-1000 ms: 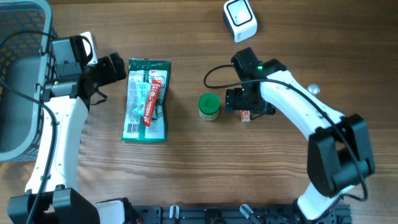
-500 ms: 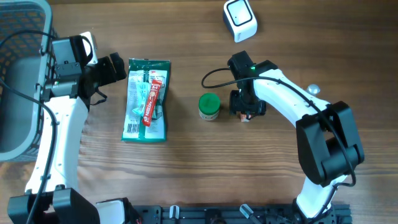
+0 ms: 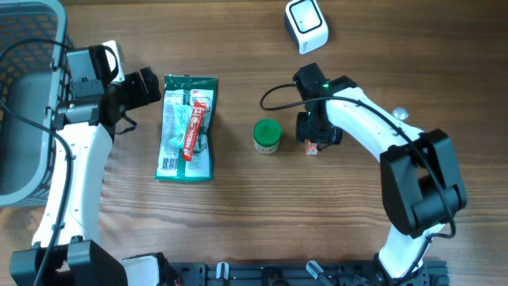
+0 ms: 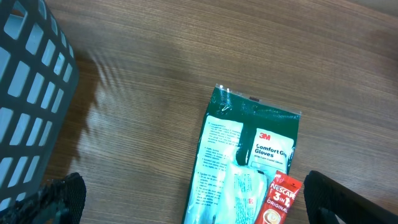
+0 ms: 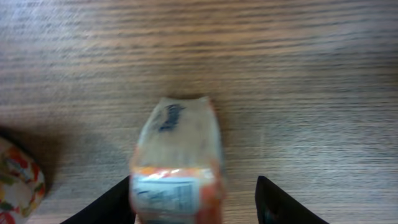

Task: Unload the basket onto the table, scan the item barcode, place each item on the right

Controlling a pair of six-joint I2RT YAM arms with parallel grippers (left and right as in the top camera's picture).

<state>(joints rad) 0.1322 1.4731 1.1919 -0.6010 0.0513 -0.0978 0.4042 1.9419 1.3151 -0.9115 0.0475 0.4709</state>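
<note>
A small orange and clear packet [image 5: 177,155] with a white printed label stands on the table between my right gripper's [image 5: 193,190] fingers. The left finger touches it; a gap shows between it and the right finger [image 5: 280,202], so the gripper is open around it. From overhead the packet [image 3: 313,148] peeks out under the right gripper [image 3: 314,140]. The white scanner [image 3: 305,24] sits at the table's far edge. My left gripper [image 4: 199,199] is wide open above the top of a green glove pack [image 4: 249,162], holding nothing.
A green-lidded jar [image 3: 267,136] stands just left of the right gripper. A red coffee sachet [image 3: 194,127] lies on the glove pack [image 3: 176,151]. A grey basket [image 3: 24,95] fills the left edge. A small silver object [image 3: 400,114] lies by the right arm.
The right gripper has narrowed its jaws around the orange packet and shifted slightly left over it. The left arm has not moved.
</note>
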